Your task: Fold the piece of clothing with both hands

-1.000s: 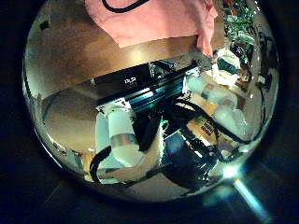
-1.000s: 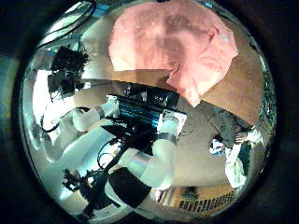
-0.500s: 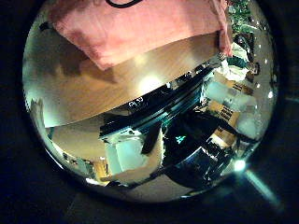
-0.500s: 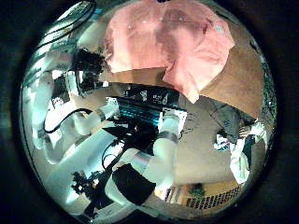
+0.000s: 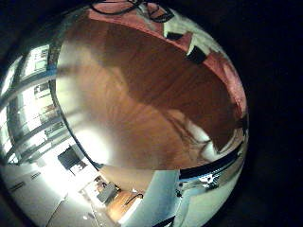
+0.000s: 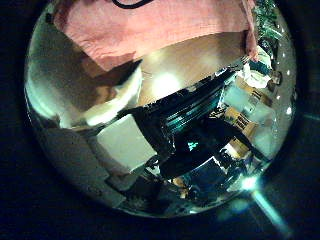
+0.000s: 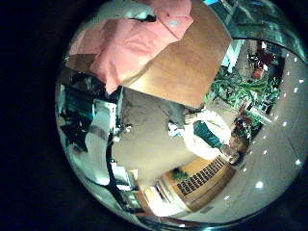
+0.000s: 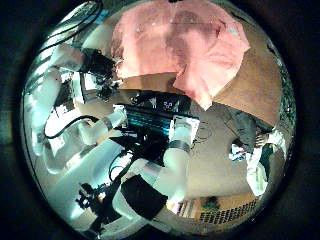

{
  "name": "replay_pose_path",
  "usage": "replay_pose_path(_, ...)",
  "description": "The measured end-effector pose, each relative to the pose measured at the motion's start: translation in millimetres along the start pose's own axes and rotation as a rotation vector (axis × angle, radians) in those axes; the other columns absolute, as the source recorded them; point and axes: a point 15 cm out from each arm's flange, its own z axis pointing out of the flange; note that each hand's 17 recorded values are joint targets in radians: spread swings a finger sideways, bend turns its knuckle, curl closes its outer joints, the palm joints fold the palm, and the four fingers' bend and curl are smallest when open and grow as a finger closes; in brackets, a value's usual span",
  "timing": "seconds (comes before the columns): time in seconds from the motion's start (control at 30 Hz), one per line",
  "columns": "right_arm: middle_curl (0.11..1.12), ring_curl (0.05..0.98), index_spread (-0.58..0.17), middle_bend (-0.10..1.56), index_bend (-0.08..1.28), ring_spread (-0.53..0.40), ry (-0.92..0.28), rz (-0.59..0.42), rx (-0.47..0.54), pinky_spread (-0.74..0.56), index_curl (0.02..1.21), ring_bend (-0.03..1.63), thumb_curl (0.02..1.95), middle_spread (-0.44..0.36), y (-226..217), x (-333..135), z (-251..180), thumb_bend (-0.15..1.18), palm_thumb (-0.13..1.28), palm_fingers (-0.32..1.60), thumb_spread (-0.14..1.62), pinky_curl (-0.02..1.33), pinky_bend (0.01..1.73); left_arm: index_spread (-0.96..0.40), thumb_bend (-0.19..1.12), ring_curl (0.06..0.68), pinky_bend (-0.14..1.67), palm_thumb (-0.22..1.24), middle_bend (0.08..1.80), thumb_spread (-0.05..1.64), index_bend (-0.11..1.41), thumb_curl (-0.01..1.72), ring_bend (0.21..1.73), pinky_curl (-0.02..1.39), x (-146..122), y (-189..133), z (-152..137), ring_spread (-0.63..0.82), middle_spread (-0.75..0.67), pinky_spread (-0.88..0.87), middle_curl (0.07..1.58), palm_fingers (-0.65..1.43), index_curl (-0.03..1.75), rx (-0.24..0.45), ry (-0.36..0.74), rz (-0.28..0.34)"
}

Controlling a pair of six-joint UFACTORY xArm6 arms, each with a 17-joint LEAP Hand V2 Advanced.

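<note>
Well, the pink shirt (image 8: pixel 185 50) lay flat on the brown table (image 8: pixel 255 90), soft, light and floppy. I couldn't tell how my fingers stood. I judged its edges best to grab.

The arms (image 8: pixel 165 175) are made of smooth white rounded tube sections, joined by darker bands. A hand (image 8: pixel 85 75) is built of black blocks with white parts between them. One white link (image 6: pixel 125 145) looks blocky.
</note>
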Motion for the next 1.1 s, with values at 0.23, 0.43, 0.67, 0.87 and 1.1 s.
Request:
replay_pose_path(0.23,0.35,0.253,-0.363,0.22,0.14,0.108,0.004,0.000,-0.006,0.33,0.26,0.63,0.25,-0.004,1.7,1.1,0.3,-0.02,0.20,0.13,1.13,0.24,0.66,-0.42,0.09,0.455,0.86,0.79,0.86,1.08,0.52,0.47,1.27,0.57,-10.4,-6.1,-9.9,-0.44,-0.42,-0.52,0.81,1.07,0.60,0.002,-0.001,-0.009)
replay_pose_path(0.43,0.37,0.269,-0.364,0.28,0.14,0.001,-0.011,0.018,-0.031,0.27,0.25,0.71,0.25,-0.043,5.6,4.8,11.5,-0.01,0.24,0.24,1.16,0.23,0.65,-0.54,0.06,0.509,1.03,0.81,0.91,1.09,0.61,0.54,1.36,0.67,-8.3,-14.6,-36.6,-0.45,-0.50,-0.60,0.92,1.05,0.75,0.063,0.056,-0.011)
replay_pose_path(0.67,0.38,0.295,-0.363,0.30,0.16,-0.113,-0.061,0.039,-0.124,0.08,0.25,0.79,0.26,-0.078,15.0,7.8,63.5,-0.01,0.29,0.28,1.17,0.23,0.69,-0.62,0.03,0.539,1.09,0.83,0.95,1.10,0.63,0.60,1.41,0.73,-6.8,-13.7,-67.0,-0.45,-0.55,-0.61,1.00,0.98,0.92,0.028,0.058,0.014)
replay_pose_path(0.87,0.39,0.278,-0.365,0.32,0.20,-0.110,-0.046,0.048,-0.116,0.08,0.29,0.71,0.26,-0.090,1.3,18.1,102.6,-0.03,0.30,0.21,1.13,0.21,0.65,-0.66,0.01,0.552,1.11,0.84,0.97,1.10,0.63,0.64,1.45,0.75,-9.1,-16.9,-93.8,-0.44,-0.57,-0.63,1.05,0.93,1.04,0.046,0.067,0.012)
replay_pose_path(1.1,0.38,0.249,-0.368,0.29,0.18,-0.065,-0.017,0.022,-0.071,0.14,0.31,0.63,0.26,-0.085,-23.1,17.6,150.9,-0.03,0.27,0.21,1.07,0.19,0.60,-0.69,-0.01,0.557,1.12,0.84,0.98,1.11,0.60,0.67,1.47,0.78,-12.1,-10.7,-102.9,-0.43,-0.59,-0.63,1.09,0.91,1.15,0.028,0.068,0.017)
